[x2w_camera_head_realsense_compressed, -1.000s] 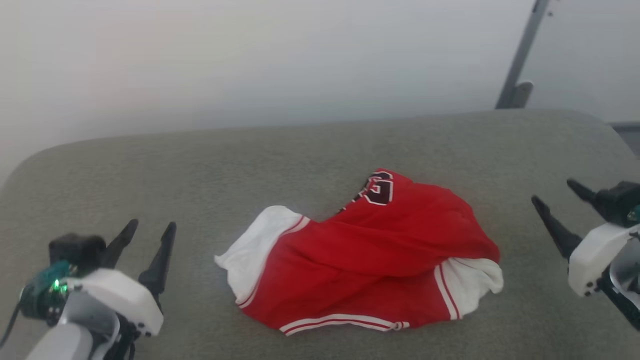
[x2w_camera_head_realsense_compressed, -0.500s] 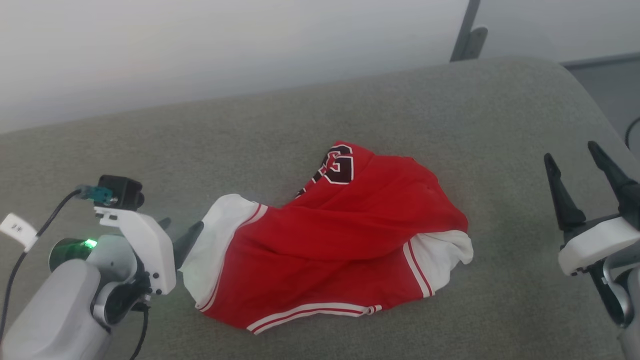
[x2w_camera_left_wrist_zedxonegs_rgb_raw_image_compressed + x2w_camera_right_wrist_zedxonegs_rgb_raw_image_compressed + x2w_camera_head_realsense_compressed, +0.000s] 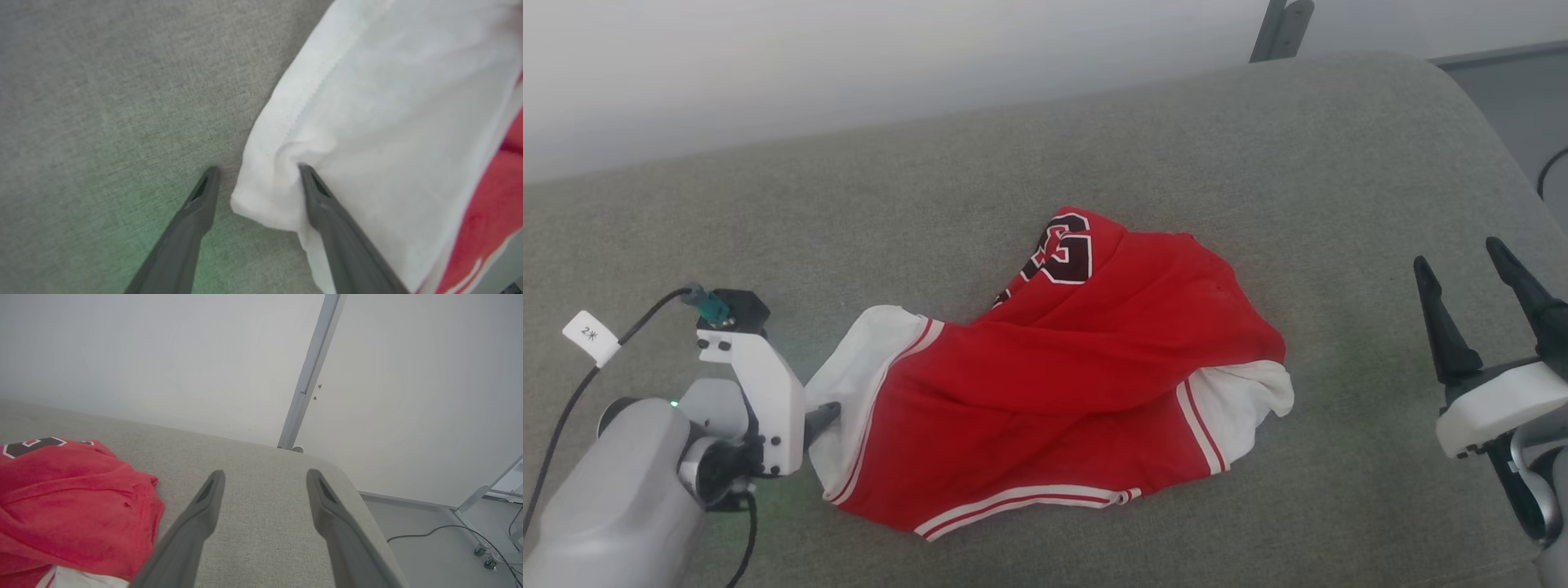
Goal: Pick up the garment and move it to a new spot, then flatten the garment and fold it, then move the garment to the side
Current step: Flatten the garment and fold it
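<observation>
Left gripper [image 3: 258, 166] nearer — astride garment [image 3: 1078, 392] corner

Grey-green fabric cushion [image 3: 1176, 147] with rounded corners, crumpled red garment [image 3: 1094, 384] lying near its middle, white panels at both ends, striped trim along near edge, dark number farthest.

In the head view the left gripper [image 3: 822, 413] is mostly hidden behind its own wrist [image 3: 768, 392].
</observation>
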Controlling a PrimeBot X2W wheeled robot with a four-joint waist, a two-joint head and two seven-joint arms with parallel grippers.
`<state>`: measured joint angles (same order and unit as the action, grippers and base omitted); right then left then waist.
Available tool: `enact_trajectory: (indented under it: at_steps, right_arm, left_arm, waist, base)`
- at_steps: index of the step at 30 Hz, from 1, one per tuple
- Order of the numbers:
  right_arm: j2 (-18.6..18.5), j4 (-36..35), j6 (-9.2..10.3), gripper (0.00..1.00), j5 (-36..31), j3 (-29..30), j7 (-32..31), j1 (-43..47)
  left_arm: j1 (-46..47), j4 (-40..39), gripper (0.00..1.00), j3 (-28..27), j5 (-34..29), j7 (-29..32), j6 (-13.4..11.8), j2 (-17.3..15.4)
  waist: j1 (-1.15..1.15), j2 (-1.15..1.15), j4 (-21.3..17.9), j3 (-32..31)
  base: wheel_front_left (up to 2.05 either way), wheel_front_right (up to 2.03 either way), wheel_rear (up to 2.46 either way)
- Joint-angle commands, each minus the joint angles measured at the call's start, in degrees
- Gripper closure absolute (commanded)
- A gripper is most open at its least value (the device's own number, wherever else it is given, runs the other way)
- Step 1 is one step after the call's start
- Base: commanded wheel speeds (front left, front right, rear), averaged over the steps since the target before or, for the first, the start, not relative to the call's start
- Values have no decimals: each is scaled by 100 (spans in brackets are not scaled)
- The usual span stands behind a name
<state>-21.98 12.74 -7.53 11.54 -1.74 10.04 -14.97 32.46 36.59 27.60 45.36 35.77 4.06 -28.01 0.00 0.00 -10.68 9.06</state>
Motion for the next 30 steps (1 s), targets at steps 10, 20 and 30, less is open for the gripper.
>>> enact_trajectory:
  at_steps: [10,20,30]
  right_arm:
    - [-66,-100,7,0,7,85,-117,46]
    - [-35,-199,7,0,-114,334,-233,235]
    - [25,-305,7,0,-145,487,-420,387]
  left_arm:
    - [207,943,100,-42,225,-116,9,349]
    - [117,944,100,-462,308,-675,-218,-113]
    - [-735,345,100,-740,466,-650,-898,-565]
  waist:
    - [0,0,111,63]
    - [0,0,421,-58]
    - [0,0,633,-148]
  base:
    - [0,0,0]
    - [0,0,0]
    - [0,0,0]
